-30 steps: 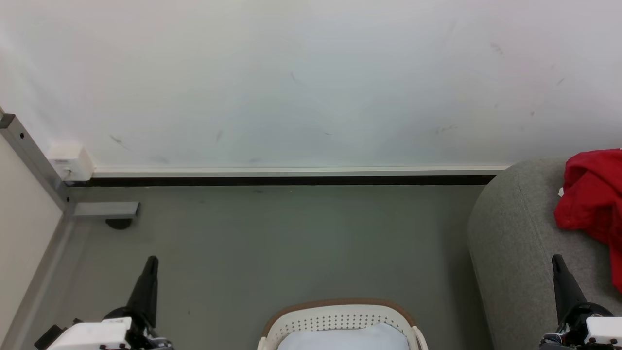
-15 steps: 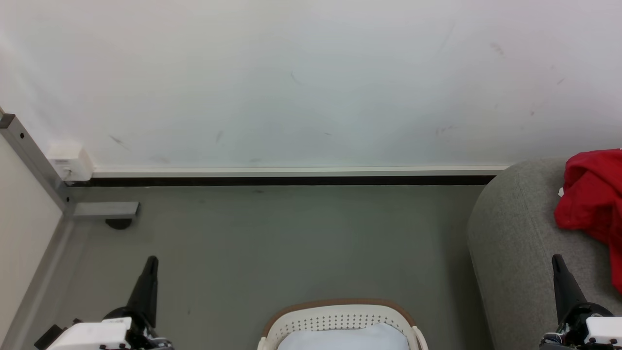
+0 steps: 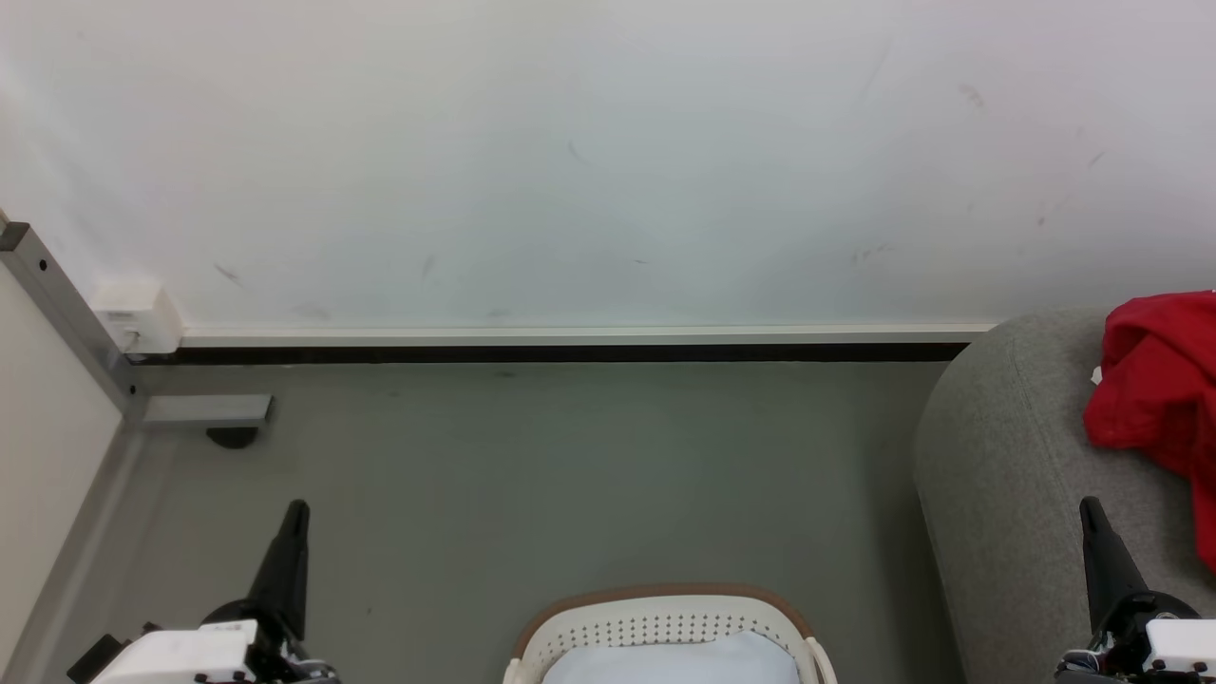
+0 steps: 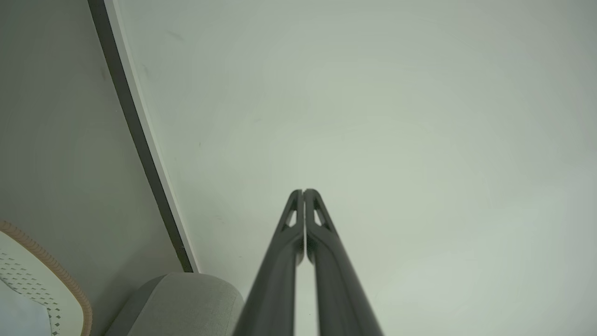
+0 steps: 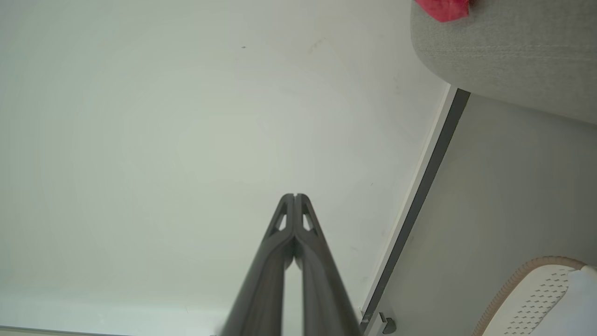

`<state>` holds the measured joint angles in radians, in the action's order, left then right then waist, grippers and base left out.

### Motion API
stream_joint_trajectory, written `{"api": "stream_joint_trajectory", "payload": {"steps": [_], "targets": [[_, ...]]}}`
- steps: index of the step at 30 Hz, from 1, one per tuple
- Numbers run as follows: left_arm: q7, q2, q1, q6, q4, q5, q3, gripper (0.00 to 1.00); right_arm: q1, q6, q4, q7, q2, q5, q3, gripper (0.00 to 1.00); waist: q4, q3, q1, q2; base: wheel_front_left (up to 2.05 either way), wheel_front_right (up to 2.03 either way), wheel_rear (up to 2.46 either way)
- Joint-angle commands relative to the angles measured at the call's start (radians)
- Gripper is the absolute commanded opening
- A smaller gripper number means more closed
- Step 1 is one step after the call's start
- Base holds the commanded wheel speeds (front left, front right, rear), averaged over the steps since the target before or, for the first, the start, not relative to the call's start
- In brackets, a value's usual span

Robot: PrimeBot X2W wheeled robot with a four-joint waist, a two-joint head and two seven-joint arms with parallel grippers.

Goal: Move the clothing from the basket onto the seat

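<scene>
Now seeing bright red soft fabric clothing (image 3: 1154, 389) crumpled on the large light-grey woven seat (image 3: 1007, 475), apart from the small white perforated basket (image 3: 655, 622). Judging it light, limp; favouring a bunched fold for pinching. Holding left gripper (image 4: 303, 193), right gripper (image 5: 295, 197) pressed together, empty.

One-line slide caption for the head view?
Left gripper and right gripper shut, empty; red clothing lies on the grey seat; basket below, pale liner visible.
</scene>
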<state>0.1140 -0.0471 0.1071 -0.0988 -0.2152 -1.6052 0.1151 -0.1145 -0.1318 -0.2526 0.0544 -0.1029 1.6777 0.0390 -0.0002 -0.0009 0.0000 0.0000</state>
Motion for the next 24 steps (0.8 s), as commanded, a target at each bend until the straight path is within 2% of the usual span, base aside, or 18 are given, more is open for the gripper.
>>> {"api": "stream_joint_trajectory", "payload": {"steps": [1, 24], "targets": [[0.004, -0.006, 0.01, 0.0, 0.0, -0.012, 0.002, 0.0, -0.004, 0.002, 0.006, 0.0, -0.01, 0.003, -0.001, 0.0, 0.0, 0.0, 0.0, 0.0, 0.0, 0.0, 0.0], [0.004, -0.006, 0.01, 0.0, 0.0, -0.012, 0.002, 0.0, -0.004, 0.002, 0.006, -0.004, -0.013, 0.007, -0.005, 0.0, 0.0, 0.0, 0.0, 0.0, 0.0, 0.0, 0.0]]}}
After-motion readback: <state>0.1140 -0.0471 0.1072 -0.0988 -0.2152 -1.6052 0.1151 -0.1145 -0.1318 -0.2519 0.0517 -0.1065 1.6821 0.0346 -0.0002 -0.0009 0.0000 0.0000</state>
